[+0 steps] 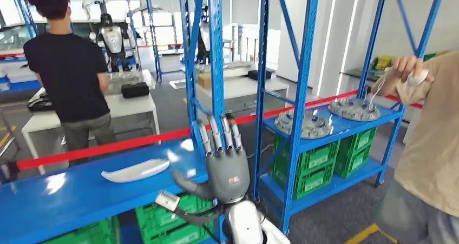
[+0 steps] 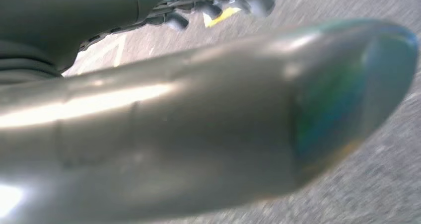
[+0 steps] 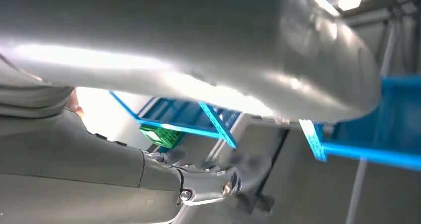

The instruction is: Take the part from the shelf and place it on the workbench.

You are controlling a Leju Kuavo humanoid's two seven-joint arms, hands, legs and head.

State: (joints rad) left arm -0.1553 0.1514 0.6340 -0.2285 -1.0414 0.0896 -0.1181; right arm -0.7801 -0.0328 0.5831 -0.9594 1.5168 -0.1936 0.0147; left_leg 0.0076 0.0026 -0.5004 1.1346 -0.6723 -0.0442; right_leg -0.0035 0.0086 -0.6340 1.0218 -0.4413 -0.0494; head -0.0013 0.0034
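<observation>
Trouble lay close. The white part rested on the blue shelf, at nine o'clock from my right robot hand, which was empty with its fingers straight and apart, just before a blue upright. A careless swing could have clipped that post or shoved the part off. Whether my left robot hand was open or closed, I could not tell.

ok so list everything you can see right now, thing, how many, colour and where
White part: one, on the near blue shelf.
Grey round castings: two, on the right-hand shelf.
Green crates: several, under both shelves.
Red barrier tape: one, stretched behind the shelves.
White tables: two, farther back.
People: one in a black shirt at left, one in tan at right.
Right hand: grey, raised, fingers apart.
Left hand: grey, over floor.
</observation>
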